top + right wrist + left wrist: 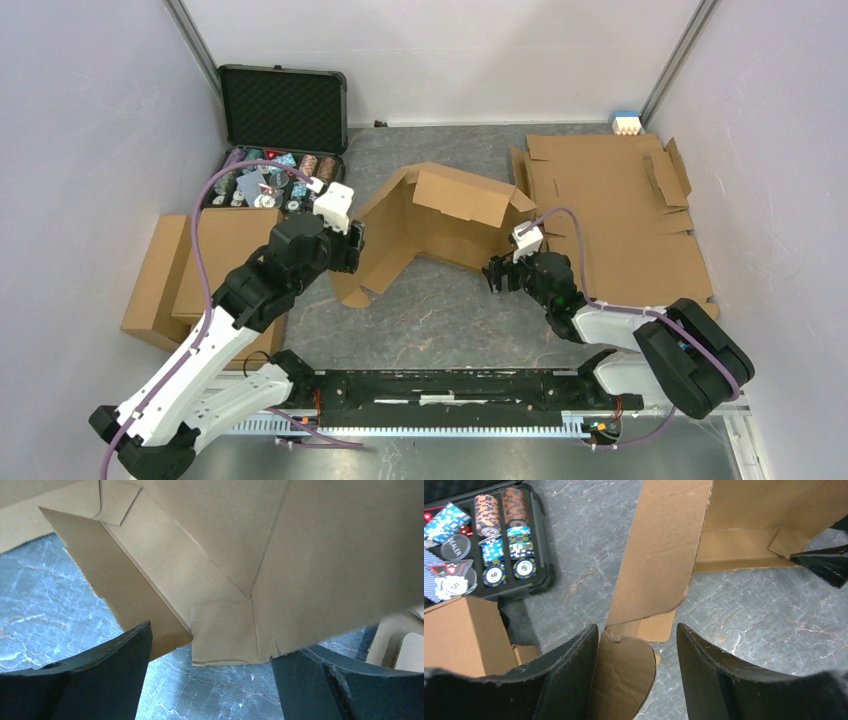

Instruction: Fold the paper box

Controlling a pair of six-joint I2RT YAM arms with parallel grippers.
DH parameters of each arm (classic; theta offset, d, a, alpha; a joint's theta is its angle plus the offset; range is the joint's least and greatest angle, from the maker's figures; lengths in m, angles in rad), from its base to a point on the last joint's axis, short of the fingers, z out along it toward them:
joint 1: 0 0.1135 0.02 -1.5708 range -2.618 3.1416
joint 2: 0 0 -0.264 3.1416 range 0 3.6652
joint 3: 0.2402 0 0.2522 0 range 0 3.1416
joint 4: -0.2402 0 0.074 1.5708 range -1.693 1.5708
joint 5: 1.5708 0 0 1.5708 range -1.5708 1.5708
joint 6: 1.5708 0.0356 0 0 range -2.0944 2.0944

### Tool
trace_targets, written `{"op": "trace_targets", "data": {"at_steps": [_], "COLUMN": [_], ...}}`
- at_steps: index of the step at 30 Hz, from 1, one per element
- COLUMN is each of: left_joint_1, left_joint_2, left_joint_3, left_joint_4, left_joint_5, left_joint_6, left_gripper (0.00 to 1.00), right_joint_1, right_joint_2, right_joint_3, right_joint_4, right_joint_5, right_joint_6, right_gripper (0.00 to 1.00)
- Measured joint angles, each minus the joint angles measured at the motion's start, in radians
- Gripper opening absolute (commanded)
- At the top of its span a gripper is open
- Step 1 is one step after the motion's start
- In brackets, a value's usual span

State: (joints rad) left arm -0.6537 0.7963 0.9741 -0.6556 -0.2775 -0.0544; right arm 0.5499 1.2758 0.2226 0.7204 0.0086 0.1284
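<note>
Top external: the box (440, 215) stands half-folded mid-table (440, 320), its panels raised at an angle. The left gripper (352, 248) is at its left end, the right gripper (503, 271) at its near right corner. A chip case (283, 110) lies open at far left, flat sheets (620, 215) lie at right, and cartons (190, 270) sit at left.

Left wrist: the fingers (569, 680) are spread with a rounded flap (624, 670) of the box between them. It lies against one finger, while the other stands clear, so nothing is pinched.

Right wrist: the fingers (110, 675) are spread wide. The box's lower corner hangs between and above them, its edge overlapping one finger.
</note>
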Motion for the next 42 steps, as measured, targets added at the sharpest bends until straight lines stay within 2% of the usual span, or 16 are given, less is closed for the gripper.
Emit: {"op": "trace_targets", "data": {"at_steps": [4,6,7,15,21,28,36,38,42], "left_joint_1": [0.000,0.000,0.000,0.000,0.000,0.000,0.000,0.000,0.000], "left_joint_2": [0.011,0.009,0.008,0.007,-0.019,-0.073,-0.166,-0.206,-0.260], "left_joint_3": [0.005,0.008,0.008,-0.019,-0.030,-0.049,-0.180,-0.223,-0.273], "left_joint_4": [0.000,0.000,0.000,-0.002,-0.019,-0.054,-0.021,0.012,0.071], "left_joint_5": [0.032,0.045,0.047,0.072,0.078,0.044,0.002,0.028,0.097], "left_joint_6": [-0.001,-0.003,-0.015,-0.112,-0.151,-0.169,-0.198,-0.196,-0.185], "left_gripper": [0.70,0.74,0.77,0.86,1.00,1.00,1.00,0.94,0.61], "right_joint_1": [0.029,0.042,0.048,0.088,0.123,0.125,0.124,0.124,0.124], "right_joint_2": [0.018,0.018,0.018,0.044,0.100,0.096,0.084,0.080,0.063], "right_joint_3": [0.006,0.006,0.005,0.003,0.012,0.015,0.015,0.015,0.015], "right_joint_4": [-0.029,-0.040,-0.040,-0.024,-0.027,-0.025,-0.022,-0.020,-0.010], "right_joint_5": [0.034,0.051,0.060,0.106,0.140,0.159,0.160,0.158,0.148], "right_joint_6": [-0.034,-0.049,-0.055,-0.094,-0.127,-0.136,-0.139,-0.139,-0.142], "right_gripper": [0.88,0.97,0.98,0.98,0.98,0.98,0.98,0.98,0.98]}}
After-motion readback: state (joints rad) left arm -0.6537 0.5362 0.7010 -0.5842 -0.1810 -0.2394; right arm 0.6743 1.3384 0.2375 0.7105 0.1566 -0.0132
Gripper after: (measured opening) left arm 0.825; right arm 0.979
